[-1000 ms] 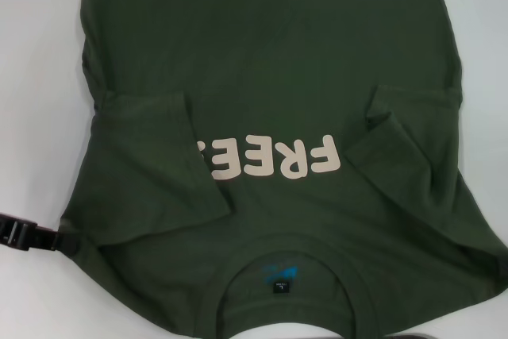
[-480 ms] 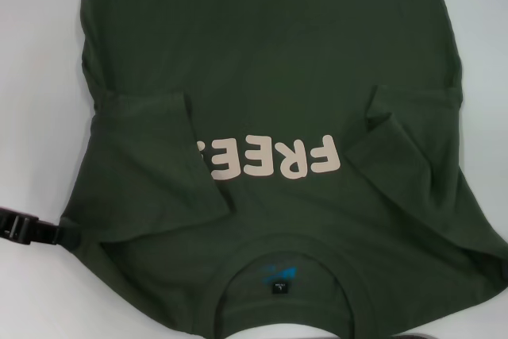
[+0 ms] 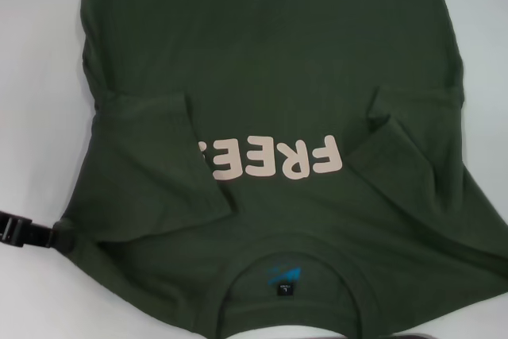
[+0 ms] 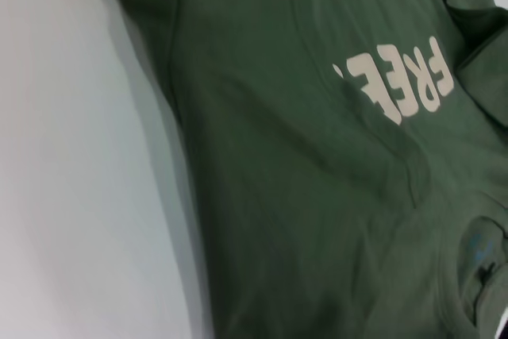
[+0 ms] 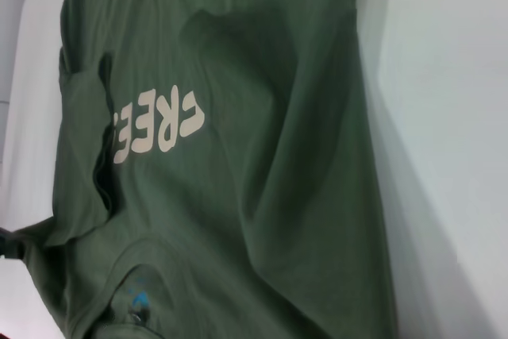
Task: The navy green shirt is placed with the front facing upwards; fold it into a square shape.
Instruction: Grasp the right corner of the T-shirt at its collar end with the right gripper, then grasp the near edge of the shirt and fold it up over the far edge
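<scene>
Shirt (image 3: 270, 77) lies flat before us on the white bench (image 3: 36, 53), collar near, sleeves folded in. Our left end effector (image 3: 28, 232) sits at its shoulder edge; we cannot tell its grip. Farther cloth could bunch if we pull unevenly.

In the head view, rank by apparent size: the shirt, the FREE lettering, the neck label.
1. navy green shirt, fills most of the view.
2. FREE lettering, across the chest.
3. neck label, a small patch inside the collar.
</scene>
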### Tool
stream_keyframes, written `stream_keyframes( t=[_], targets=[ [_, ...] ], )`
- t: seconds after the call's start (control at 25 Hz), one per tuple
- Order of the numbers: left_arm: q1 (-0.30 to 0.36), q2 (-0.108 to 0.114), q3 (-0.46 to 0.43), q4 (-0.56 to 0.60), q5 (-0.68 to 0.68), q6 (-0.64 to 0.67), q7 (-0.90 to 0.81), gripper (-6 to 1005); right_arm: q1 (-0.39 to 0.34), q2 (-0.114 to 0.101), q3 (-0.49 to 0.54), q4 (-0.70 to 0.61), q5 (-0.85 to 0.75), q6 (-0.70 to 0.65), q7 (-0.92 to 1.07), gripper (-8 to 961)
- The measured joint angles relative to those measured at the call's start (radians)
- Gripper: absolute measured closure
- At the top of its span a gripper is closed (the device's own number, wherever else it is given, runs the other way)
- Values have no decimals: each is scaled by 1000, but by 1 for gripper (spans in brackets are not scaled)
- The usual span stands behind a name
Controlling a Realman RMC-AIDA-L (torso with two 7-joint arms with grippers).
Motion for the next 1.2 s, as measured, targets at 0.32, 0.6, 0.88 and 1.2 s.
stream_keyframes(
  t=[0.32,0.6,0.88,1.2],
  targets=[
    [13,11,9,2,20,31,-4,972,-35,2,35,-3,2,-14,-21,908],
    [30,9,8,3,52,50,-4,971,-59,1,59,-4,1,-13,-36,908],
    [40,10,9,2,57,64,-4,971,-76,-10,86,-5,1,-12,-39,907],
    [41,12,10,2,58,68,-4,971,-75,-15,98,-7,-1,-17,-42,907]
  ],
)
